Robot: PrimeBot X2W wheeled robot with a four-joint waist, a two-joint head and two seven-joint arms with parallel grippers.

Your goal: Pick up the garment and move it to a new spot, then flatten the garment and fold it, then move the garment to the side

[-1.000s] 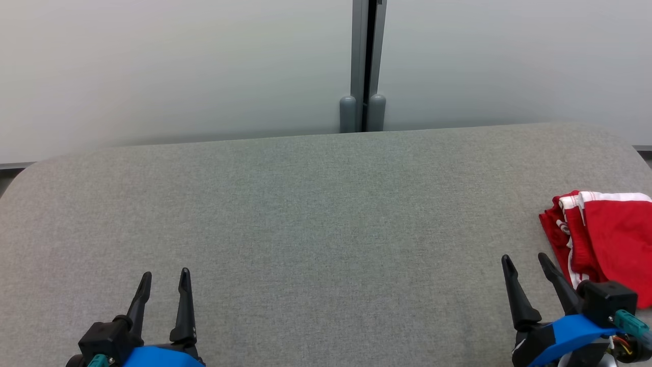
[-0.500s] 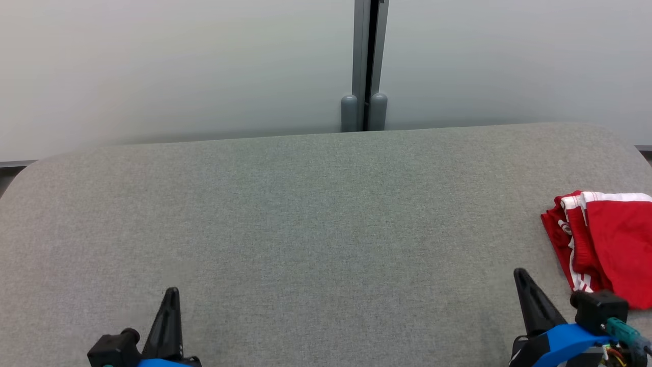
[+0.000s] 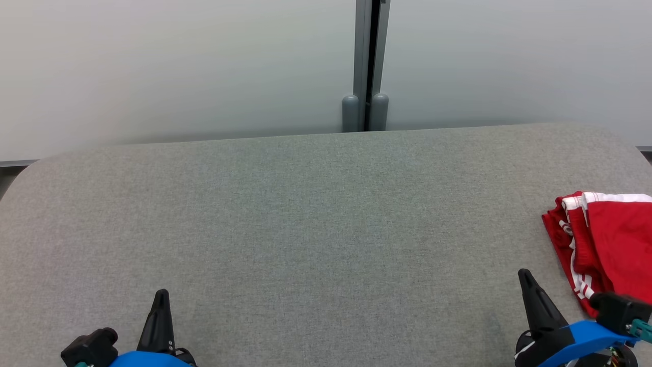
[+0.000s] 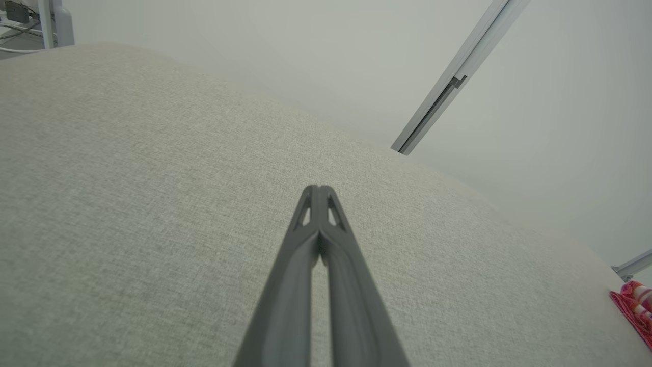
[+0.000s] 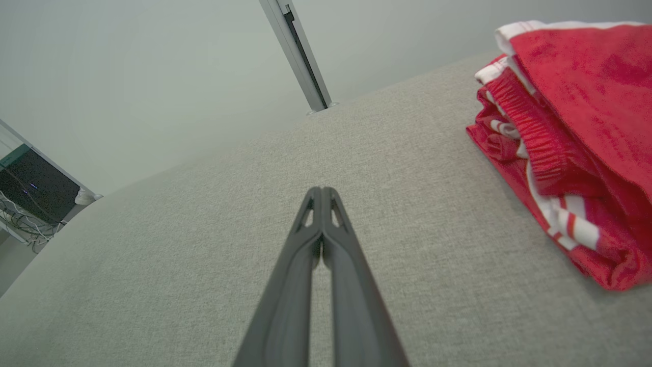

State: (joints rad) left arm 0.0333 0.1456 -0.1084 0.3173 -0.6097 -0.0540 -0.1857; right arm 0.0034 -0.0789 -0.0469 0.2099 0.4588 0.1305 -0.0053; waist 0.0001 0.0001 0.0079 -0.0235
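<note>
Red garment (image 3: 611, 239) with white bands, folded into a thick bundle. Lies on the grey fabric-covered table (image 3: 326, 204), at the table's right end, partly cut off by the edge of the head view. Shows a ribbed waistband and a striped layer on the side facing the table's middle. Apart from the fingers of both grippers.

Right gripper (image 3: 524, 279) just beside that bundle, toward the table's middle and near the table's front edge. Clenched tight on nothing: in the right wrist view, both dark fingers (image 5: 300, 255) pressed together at the tips. Bare table cloth beneath them, the garment off to one side. Blue housing (image 3: 586, 334) behind the fingers.

Left gripper (image 3: 161, 300) well apart from the garment, near the table's front edge toward the left end. Likewise clamped together with nothing between. In the left wrist view, fingers (image 4: 295, 260) meeting at the tips above plain cloth, with a sliver of red at the table's far right end.

Beyond the table's back edge, pale wall panels (image 3: 153, 61) joined by a grey metal post (image 3: 368, 61) behind the table's middle. Past the table's left end, loose cables (image 4: 20, 30) and a dark panel (image 5: 30, 188).
</note>
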